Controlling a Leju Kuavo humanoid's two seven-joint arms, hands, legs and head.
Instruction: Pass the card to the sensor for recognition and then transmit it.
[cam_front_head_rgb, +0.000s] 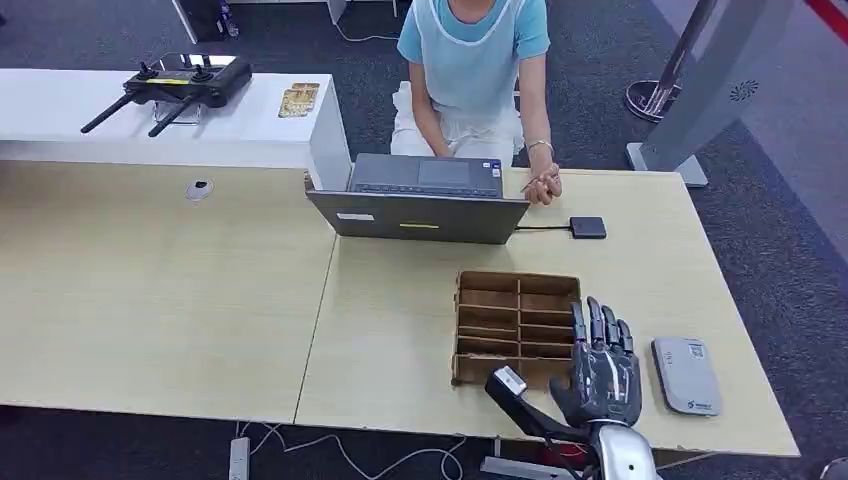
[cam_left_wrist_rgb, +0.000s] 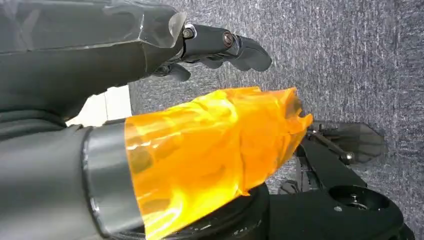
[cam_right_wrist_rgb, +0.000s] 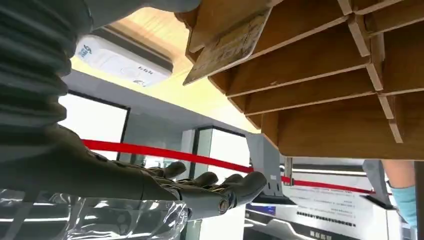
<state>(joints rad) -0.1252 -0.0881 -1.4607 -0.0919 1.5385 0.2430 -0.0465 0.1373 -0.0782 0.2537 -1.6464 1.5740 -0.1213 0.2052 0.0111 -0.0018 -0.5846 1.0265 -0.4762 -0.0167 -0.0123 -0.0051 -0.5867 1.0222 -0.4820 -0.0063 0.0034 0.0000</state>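
The right hand (cam_front_head_rgb: 604, 366) is raised on its silver arm, fingers straight and apart, holding nothing. The left hand (cam_left_wrist_rgb: 220, 47) hangs with fingers loosely extended.

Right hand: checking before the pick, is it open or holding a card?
Open: the right hand hovers beside the cardboard organizer, fingers extended, nothing held.

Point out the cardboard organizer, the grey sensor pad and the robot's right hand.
cardboard organizer (cam_front_head_rgb: 505, 318): head view, a divider near its middle.
grey sensor pad (cam_front_head_rgb: 686, 374): head view, middle of its top face.
right hand (cam_front_head_rgb: 603, 368): head view, back of the hand.
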